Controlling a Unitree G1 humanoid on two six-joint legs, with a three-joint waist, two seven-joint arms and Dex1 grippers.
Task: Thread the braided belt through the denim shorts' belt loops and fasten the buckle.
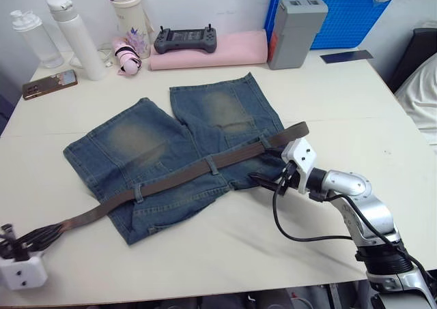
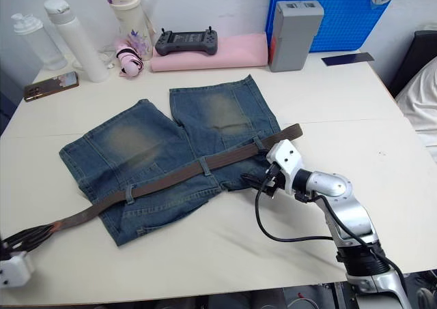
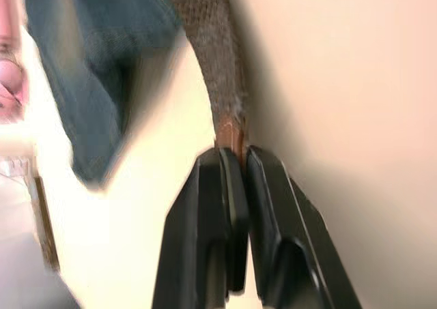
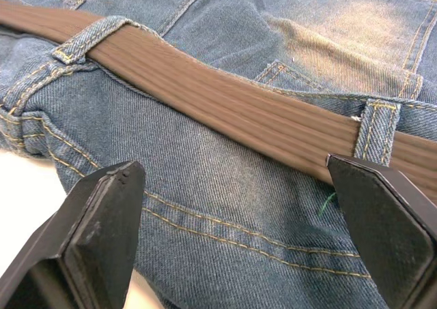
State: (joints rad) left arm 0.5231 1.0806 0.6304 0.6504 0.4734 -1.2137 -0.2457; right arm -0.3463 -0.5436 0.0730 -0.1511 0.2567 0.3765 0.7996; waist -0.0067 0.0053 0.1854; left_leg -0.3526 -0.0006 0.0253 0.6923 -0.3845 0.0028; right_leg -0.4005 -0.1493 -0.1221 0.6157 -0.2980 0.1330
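Nearest, the left claw (image 1: pixel 42 237) is pinching one braided belt (image 1: pixel 184 174) threaded across one pair of denim shorts (image 1: pixel 136 149) on the table (image 1: pixel 355 128), while the right claw (image 1: pixel 263 181) is hovering wide open over the waistband.

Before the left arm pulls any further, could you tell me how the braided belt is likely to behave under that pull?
The braided belt looks floppy: it sags and curves across the denim shorts, so it will probably follow the pull rather than push. Passing under belt loops, it may drag the light fabric along. The left gripper pinches only its tip, so it could slip.
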